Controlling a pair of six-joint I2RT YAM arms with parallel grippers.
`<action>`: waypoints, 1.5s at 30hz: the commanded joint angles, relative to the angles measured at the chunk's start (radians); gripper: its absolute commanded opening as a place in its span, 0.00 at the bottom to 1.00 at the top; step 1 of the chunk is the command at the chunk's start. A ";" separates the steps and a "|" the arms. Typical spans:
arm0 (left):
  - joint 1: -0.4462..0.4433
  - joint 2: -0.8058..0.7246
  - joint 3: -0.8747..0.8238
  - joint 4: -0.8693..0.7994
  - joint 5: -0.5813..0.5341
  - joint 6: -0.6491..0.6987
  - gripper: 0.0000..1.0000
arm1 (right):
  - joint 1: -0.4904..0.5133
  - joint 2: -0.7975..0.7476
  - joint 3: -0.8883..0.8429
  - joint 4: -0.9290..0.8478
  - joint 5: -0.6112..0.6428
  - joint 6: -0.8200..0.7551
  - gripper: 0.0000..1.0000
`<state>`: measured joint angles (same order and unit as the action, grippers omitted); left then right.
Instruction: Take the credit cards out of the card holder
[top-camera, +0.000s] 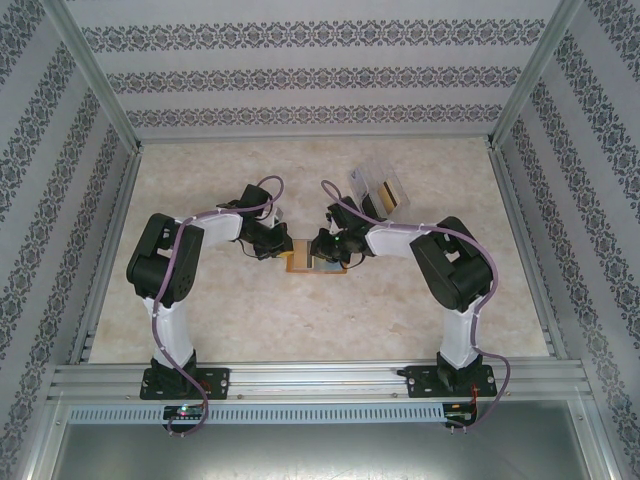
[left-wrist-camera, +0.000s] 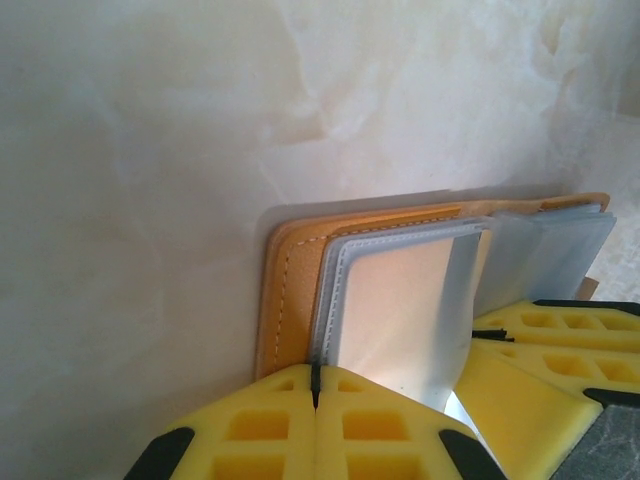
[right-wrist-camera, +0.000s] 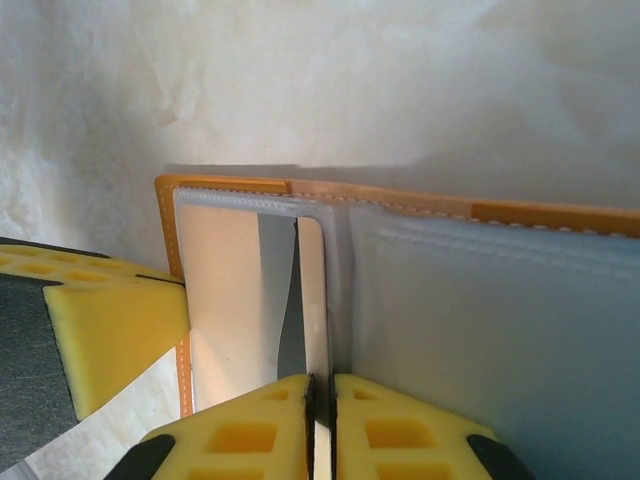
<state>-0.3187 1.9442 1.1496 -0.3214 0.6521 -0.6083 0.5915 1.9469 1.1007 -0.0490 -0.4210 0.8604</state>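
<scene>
1. Orange-tan, leather-like folding card holder (top-camera: 312, 266) lies open in the middle of the marbled beige counter (top-camera: 420, 310), grey-blue pockets facing up.
2. The left gripper (left-wrist-camera: 315, 388), at the holder's 9 o'clock edge, is pressed together on the rim of a grey-stitched pocket.
3. The right gripper (right-wrist-camera: 322, 388), on the 3 o'clock side, is clamped on a thin translucent pocket leaf.
4. A clear plastic box (top-camera: 377, 188) sits at 1 o'clock, apart from the holder.

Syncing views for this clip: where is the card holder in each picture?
Top external: card holder at the picture's centre.
Left wrist: card holder lower centre toward the right, open.
Right wrist: card holder from centre-left to right edge, open.
Shared landmark: its orange border.
</scene>
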 joint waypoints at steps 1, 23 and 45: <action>-0.025 0.045 -0.031 0.004 0.051 0.027 0.00 | 0.033 0.035 0.036 0.044 -0.039 -0.011 0.12; 0.007 0.007 0.025 -0.078 -0.054 0.046 0.00 | -0.029 -0.100 -0.114 0.085 0.001 -0.011 0.03; 0.007 0.020 0.020 -0.070 -0.040 0.048 0.00 | -0.019 -0.027 -0.062 0.097 -0.024 0.014 0.21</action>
<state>-0.3187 1.9442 1.1656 -0.3511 0.6312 -0.5827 0.5671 1.9076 1.0306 0.0208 -0.4355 0.8669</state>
